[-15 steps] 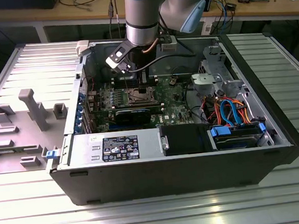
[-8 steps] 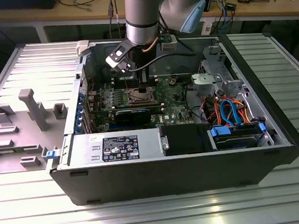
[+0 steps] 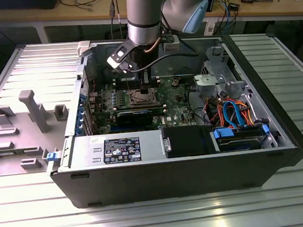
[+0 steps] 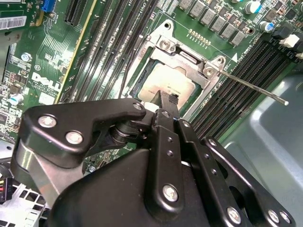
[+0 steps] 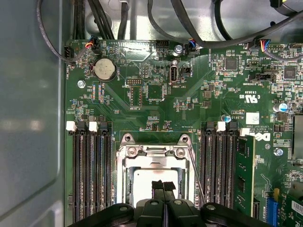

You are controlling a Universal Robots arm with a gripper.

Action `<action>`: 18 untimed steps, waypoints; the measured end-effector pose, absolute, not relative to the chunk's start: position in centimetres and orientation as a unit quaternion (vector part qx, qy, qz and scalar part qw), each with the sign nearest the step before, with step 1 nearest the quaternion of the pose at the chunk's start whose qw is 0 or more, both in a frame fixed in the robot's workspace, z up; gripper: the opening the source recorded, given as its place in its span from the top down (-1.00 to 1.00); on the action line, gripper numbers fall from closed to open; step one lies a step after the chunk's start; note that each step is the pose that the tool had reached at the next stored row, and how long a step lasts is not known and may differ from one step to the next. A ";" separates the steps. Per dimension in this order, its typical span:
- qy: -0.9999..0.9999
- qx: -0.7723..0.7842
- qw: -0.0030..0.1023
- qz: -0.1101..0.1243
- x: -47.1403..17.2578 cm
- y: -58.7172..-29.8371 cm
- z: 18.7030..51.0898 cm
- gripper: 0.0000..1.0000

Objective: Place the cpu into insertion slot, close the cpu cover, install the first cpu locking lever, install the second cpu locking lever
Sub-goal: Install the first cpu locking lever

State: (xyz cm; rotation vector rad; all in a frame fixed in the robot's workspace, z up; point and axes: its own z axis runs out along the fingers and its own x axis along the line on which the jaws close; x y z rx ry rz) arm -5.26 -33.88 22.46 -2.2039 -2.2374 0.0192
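Second wrist view: the gripper (image 4: pixel 168 98) is pressed together over the cpu (image 4: pixel 158 82); the computer case (image 3: pixel 173 180) is shown in the exterior view.

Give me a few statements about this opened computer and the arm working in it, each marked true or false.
1. The cpu lies in the insertion slot. True.
2. A round coin battery sits on the green board. True.
3. The gripper hangs over the coin battery. False: its fingertips are over the cpu, well away from the battery.
4. The computer case has its side panel on. False: the case lies open, with the board exposed in the exterior view.
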 end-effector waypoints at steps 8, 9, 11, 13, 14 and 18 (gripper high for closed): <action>-0.712 -0.702 0.000 0.007 -5.3 -33.9 22.7 0.79; -0.712 -0.702 0.000 0.007 -5.3 -33.9 22.7 0.79; -0.712 -0.702 0.000 0.007 -5.3 -33.9 22.7 0.79; -0.712 -0.702 -0.001 0.007 -5.3 -33.9 22.8 0.79; -0.712 -0.702 -0.001 0.007 -5.3 -33.9 22.8 0.79; -0.712 -0.702 -0.001 0.007 -5.3 -33.9 22.9 0.79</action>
